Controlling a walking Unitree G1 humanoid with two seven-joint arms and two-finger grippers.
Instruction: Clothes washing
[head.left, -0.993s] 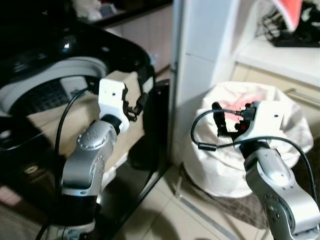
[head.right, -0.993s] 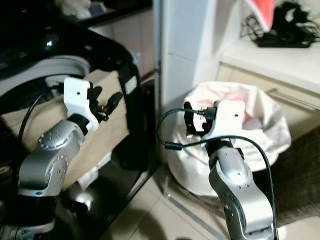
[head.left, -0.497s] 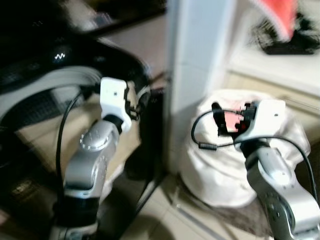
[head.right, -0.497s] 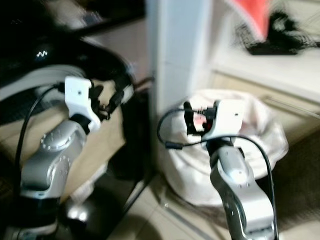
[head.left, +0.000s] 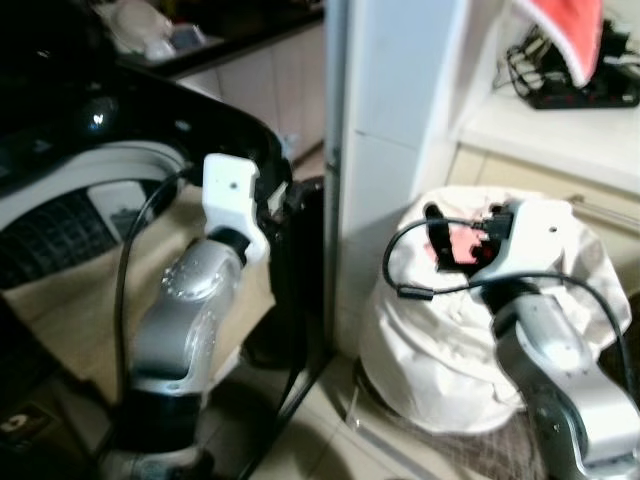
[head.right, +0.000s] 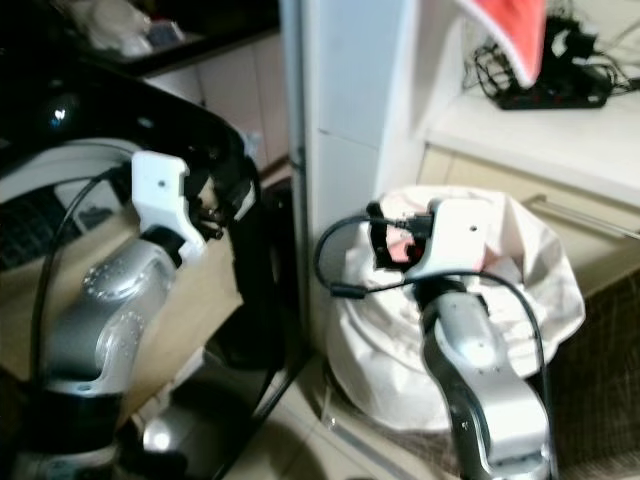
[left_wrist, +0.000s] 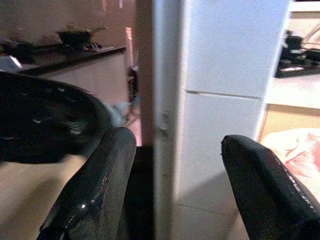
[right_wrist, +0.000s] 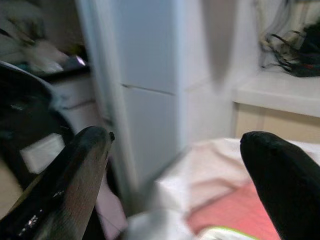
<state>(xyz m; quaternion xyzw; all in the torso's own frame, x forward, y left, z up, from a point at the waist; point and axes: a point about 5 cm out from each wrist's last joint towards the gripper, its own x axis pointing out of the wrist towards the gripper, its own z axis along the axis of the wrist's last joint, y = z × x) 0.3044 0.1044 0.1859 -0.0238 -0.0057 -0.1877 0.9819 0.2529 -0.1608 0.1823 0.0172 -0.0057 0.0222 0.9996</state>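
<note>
Both the left claw (left_wrist: 172, 185) and the right claw (right_wrist: 185, 180) are wide open and hold nothing, so next the right claw must reach down to grab clothes from the white laundry bag (head.left: 450, 340) beside the black washing machine (head.left: 90, 160)

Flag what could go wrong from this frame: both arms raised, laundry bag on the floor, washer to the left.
1. The right gripper, jaws open and empty, hangs over the white laundry bag; its loose black cable could snag on the cloth during a reach.
2. The left gripper sits close to the washing machine rim and the white pillar; a swing toward the bag might strike either.
</note>
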